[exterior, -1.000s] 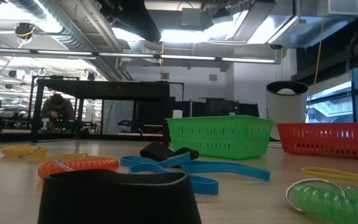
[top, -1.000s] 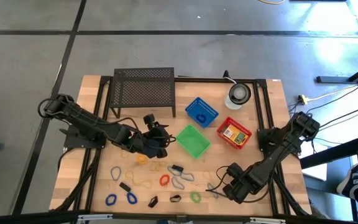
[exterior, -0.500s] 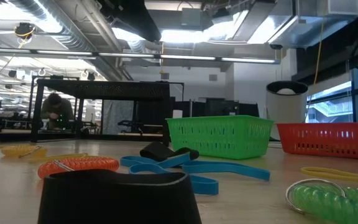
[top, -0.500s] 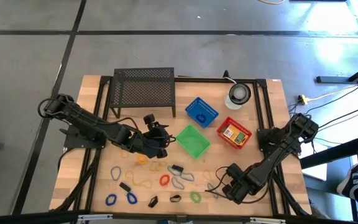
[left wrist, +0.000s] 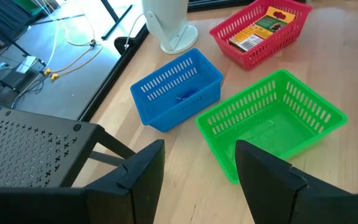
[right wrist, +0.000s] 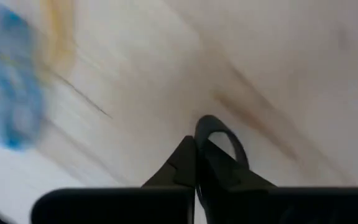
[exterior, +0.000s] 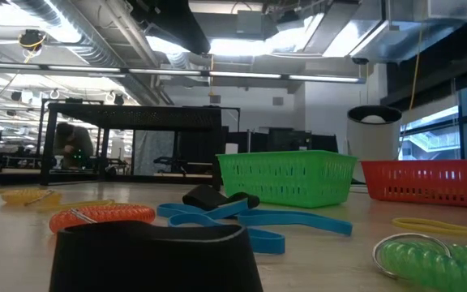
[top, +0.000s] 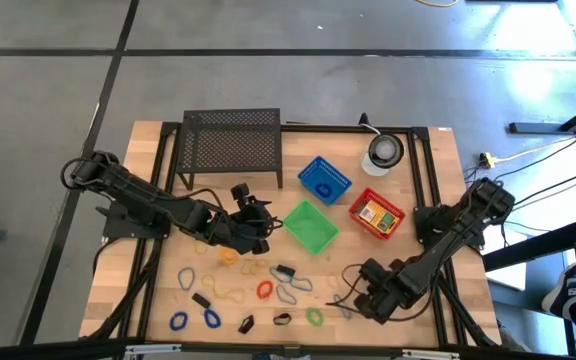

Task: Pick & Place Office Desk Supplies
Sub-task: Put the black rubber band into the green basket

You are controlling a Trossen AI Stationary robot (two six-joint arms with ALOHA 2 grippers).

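Observation:
Office desk supplies lie scattered on the near half of the wooden table: blue loops, a red loop, a green loop, tan loops and black clips. My right gripper points down at the near right, shut on a thin dark loop. My left gripper hangs open above the table's middle, beside the green basket, with nothing between its fingers. My right gripper pinches the thin dark loop between its two fingertips at one side of the loop. The rest of the loop stands out past the tips toward the tabletop. The fingers come from above, pointing down. Whether the loop is clear of the wood I cannot tell.
A blue basket, the green basket and a red basket holding a packet stand mid-table. A black mesh rack stands at the far left and a round white and grey object at the far right.
My right gripper has shifted slightly toward the table's left edge and rolled a little at the wrist. The supplies on the table lie as before.

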